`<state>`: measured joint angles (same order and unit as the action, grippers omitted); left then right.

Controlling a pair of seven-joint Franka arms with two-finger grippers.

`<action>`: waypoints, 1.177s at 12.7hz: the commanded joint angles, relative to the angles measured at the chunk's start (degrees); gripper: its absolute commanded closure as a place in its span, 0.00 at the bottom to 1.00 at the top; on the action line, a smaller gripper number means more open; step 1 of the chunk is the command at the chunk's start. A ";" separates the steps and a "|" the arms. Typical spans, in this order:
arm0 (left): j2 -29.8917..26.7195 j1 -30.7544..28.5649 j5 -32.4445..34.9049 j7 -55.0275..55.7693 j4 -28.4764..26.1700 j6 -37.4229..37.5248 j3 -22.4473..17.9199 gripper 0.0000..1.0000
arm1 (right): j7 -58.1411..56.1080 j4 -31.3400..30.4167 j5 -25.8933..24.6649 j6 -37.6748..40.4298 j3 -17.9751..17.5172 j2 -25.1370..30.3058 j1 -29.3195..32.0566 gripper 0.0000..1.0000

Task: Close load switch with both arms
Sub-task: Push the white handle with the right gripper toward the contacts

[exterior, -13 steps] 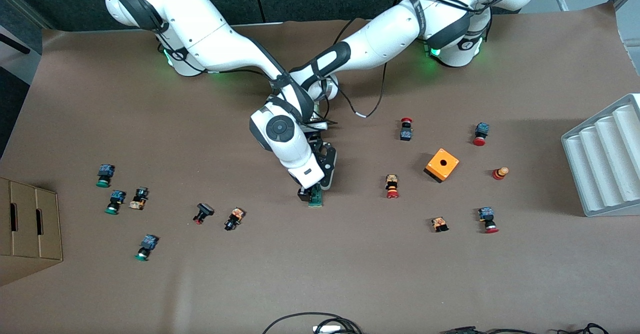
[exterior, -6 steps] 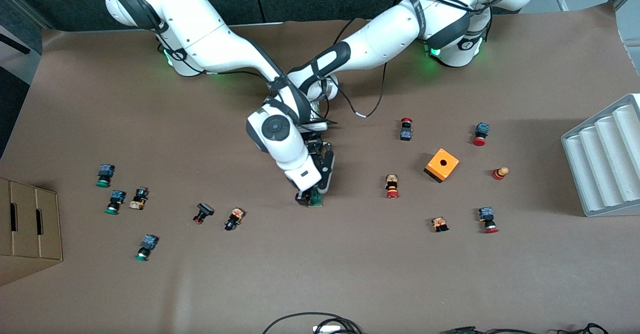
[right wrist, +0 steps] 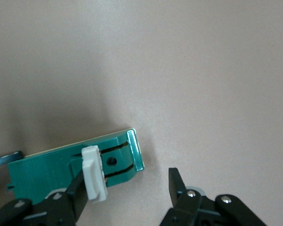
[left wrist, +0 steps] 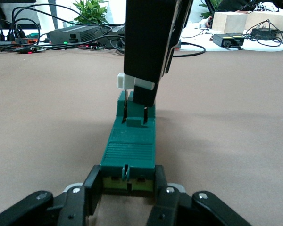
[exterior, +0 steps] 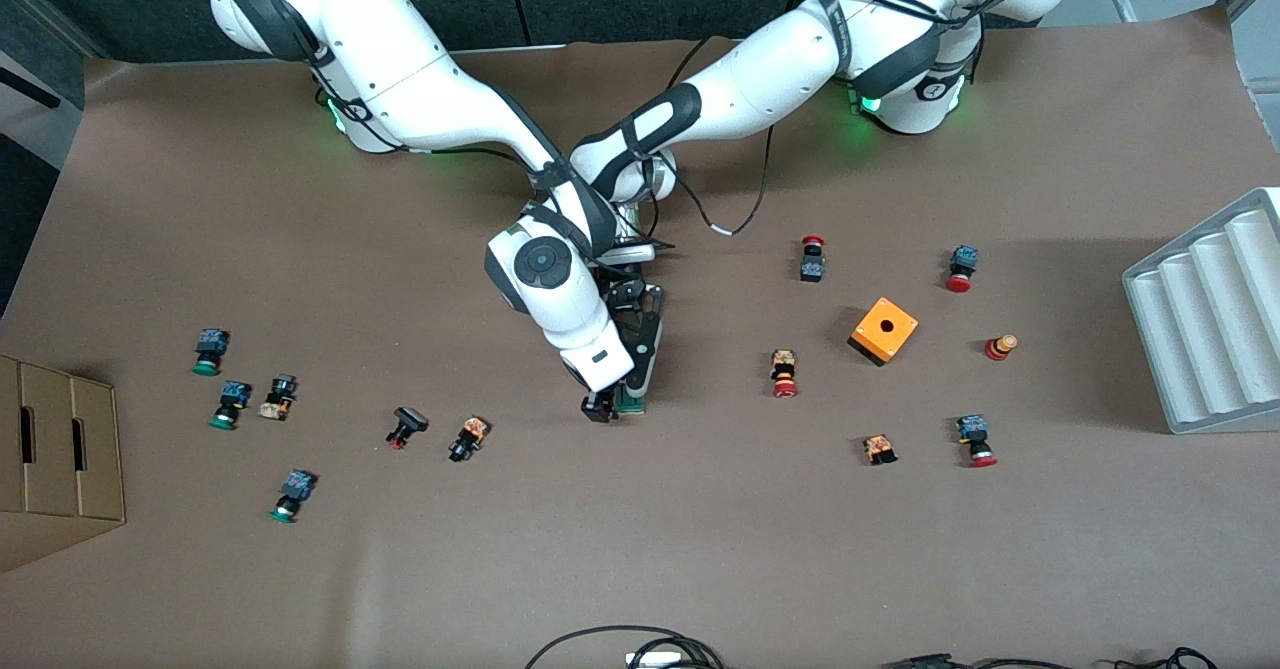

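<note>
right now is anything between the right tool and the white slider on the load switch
Nothing visible. The right tool is open at the load switch, one finger against its white slider. The left tool grips the switch's other end.

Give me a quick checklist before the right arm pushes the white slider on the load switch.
1. Left gripper clamps the load switch end: ok.
2. Switch held up off the table: ok.
3. Right gripper open: ok.
4. Right gripper finger touches the white slider: ok.
5. Slider fully seated: cannot tell.
6. Nearest push button apart from the switch: ok.
</note>
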<state>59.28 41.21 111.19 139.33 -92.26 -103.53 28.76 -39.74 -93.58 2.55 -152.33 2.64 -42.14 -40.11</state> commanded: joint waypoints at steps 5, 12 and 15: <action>1.01 0.80 0.60 -0.90 0.85 0.61 -0.29 0.73 | 0.28 2.17 -0.79 -1.74 0.53 -1.01 0.21 0.27; 1.01 0.80 0.60 -0.90 0.85 0.61 -0.29 0.73 | 0.72 2.87 -0.53 -1.74 0.35 -0.92 0.03 0.29; 1.01 0.80 0.60 -0.90 0.85 0.61 -0.29 0.73 | 1.42 3.05 -0.53 -1.74 0.35 -0.57 0.03 0.29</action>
<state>59.29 41.23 111.19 139.30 -92.26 -103.49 28.76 -39.50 -92.51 2.55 -152.40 2.75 -42.20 -40.11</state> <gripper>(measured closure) 0.515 0.286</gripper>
